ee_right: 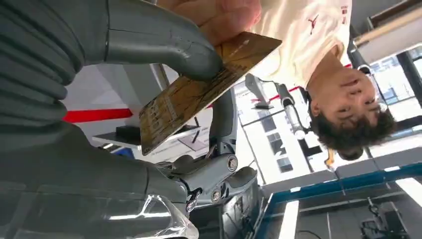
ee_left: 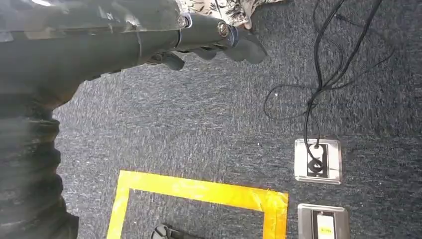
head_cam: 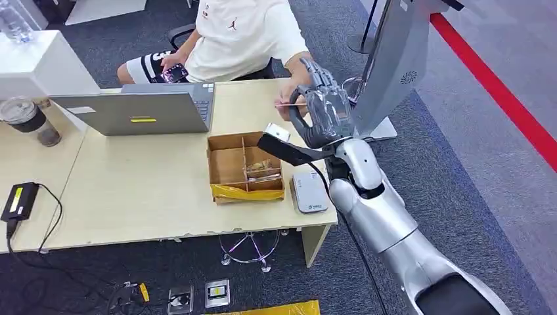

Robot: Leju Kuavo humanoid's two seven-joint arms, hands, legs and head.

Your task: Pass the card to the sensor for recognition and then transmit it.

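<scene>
My right hand is raised over the table's far right corner. It pinches a gold-brown card under its thumb. In the head view the card shows edge-on, pointing toward a seated person. That person's hand reaches to it, and their fingers rest on the card's far end. The white card sensor lies flat on the table near the front right corner, below my forearm. My left hand hangs over grey carpet, fingers stretched out and holding nothing.
A partitioned cardboard box sits left of the sensor, and a grey laptop stands behind it. A monitor stands tilted at the table's right end. On the floor are yellow tape, cables and floor sockets.
</scene>
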